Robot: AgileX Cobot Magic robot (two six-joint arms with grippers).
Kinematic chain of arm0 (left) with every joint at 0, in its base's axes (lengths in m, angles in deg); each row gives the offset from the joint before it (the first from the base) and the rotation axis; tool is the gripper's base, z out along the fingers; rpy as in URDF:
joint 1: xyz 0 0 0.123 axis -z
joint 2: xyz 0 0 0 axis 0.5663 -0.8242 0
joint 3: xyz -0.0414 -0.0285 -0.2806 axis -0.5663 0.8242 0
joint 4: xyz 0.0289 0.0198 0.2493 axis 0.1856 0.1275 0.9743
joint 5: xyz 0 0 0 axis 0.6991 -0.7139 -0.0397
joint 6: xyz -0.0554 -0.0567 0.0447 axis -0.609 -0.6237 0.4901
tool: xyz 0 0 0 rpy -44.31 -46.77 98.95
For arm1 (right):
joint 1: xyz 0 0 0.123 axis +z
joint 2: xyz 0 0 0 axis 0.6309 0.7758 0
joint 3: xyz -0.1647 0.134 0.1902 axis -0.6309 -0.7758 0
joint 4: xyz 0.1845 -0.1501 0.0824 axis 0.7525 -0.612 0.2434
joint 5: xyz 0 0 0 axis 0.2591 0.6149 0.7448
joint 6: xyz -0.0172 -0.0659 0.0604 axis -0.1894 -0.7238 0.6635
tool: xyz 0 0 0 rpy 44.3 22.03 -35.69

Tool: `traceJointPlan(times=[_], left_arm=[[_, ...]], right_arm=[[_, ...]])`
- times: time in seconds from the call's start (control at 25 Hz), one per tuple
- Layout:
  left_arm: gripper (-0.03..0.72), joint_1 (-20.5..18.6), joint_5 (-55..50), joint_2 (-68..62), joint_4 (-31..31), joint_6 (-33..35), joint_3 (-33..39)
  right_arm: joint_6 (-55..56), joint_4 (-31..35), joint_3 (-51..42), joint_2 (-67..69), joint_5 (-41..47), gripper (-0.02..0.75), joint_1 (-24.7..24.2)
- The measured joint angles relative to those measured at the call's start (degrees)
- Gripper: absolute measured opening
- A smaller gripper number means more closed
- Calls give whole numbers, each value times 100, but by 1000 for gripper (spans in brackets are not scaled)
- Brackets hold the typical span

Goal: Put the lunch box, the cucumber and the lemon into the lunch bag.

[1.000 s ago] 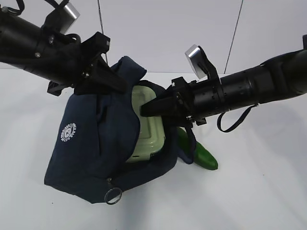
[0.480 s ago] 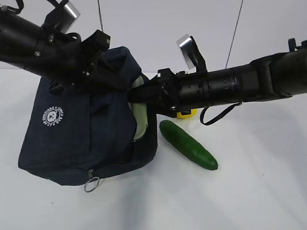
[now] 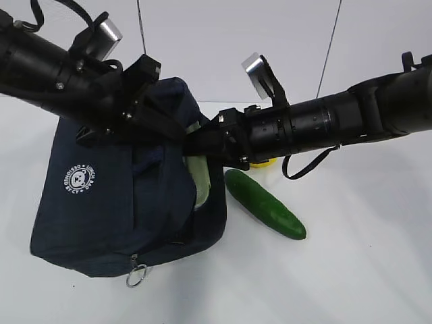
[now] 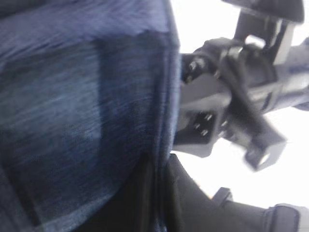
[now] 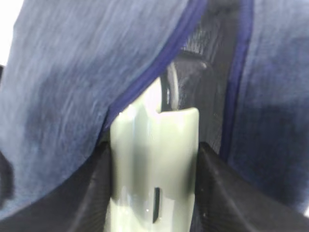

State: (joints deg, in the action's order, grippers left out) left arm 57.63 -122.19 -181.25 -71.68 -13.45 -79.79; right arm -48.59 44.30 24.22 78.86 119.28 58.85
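On the left of the white table (image 3: 364,270), the navy lunch bag (image 3: 108,202) sits upright with its metal ring pull (image 3: 138,275) hanging at the lower front. The left gripper (image 3: 156,116) has its fingers pressed together on the bag's upper fabric edge, lifting it. The right gripper (image 3: 196,143) reaches into the bag mouth from the right, its fingers (image 5: 91,193) pinching the pale green lunch box (image 5: 153,169), which stands on edge partly inside the bag. Just right of the bag, the cucumber (image 3: 264,211) lies on the table. Behind it, the lemon (image 3: 262,163) shows only as a yellow sliver under the right arm.
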Motion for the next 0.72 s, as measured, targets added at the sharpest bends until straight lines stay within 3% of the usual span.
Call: traceJointPlan(times=[0.72], left_arm=[[10,0,-187,0,-824,-4,0]], right_arm=[[-1223,-84,0,0,86,377,12]])
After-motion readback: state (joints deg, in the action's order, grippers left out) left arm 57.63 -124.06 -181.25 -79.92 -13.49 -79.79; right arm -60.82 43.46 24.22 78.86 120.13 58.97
